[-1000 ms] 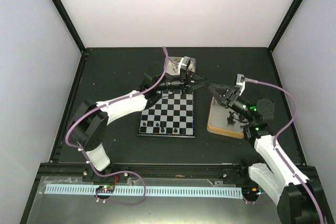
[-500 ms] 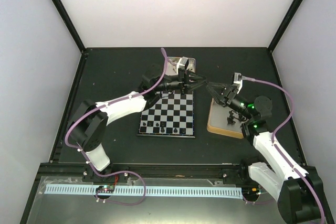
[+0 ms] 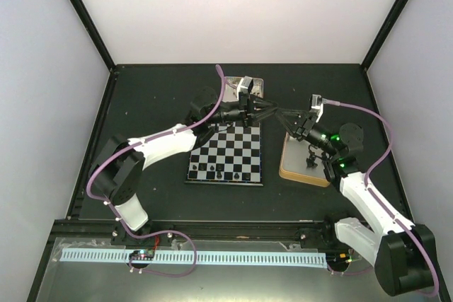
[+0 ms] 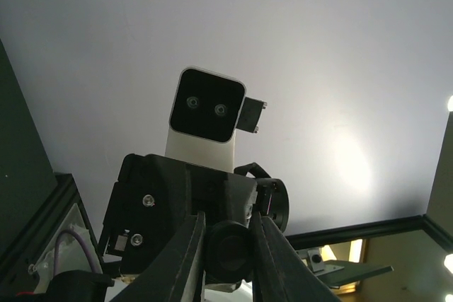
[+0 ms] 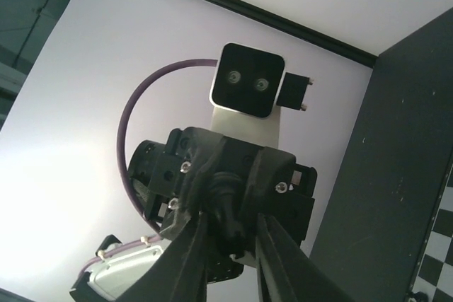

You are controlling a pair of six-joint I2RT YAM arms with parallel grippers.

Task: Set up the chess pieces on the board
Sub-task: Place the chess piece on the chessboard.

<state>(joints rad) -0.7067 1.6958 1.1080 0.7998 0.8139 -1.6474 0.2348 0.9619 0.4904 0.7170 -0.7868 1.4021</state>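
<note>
The board (image 3: 225,152) lies mid-table with a few black chess pieces (image 3: 219,172) along its near rows. Just behind its far right corner the two grippers meet tip to tip in the air. My left gripper (image 3: 272,109) is shut on a black chess piece (image 4: 228,249), its round base clamped between the fingers. My right gripper (image 3: 282,112) faces it. In the right wrist view the piece (image 5: 228,196) points at me, and its head sits between my right fingertips (image 5: 202,218) with thin gaps on both sides. More black pieces (image 3: 310,158) stand on a tan tray (image 3: 291,167).
A tray of light chess pieces sits on the table behind the left gripper. The tan tray lies right of the board, under the right arm. A corner of the board (image 5: 443,242) shows at the right wrist view's lower right. Black frame posts edge the table.
My right gripper has moved left and up to meet the left gripper's tips, and its jaws have narrowed around the held piece. The left gripper kept its grip and shifted slightly.
</note>
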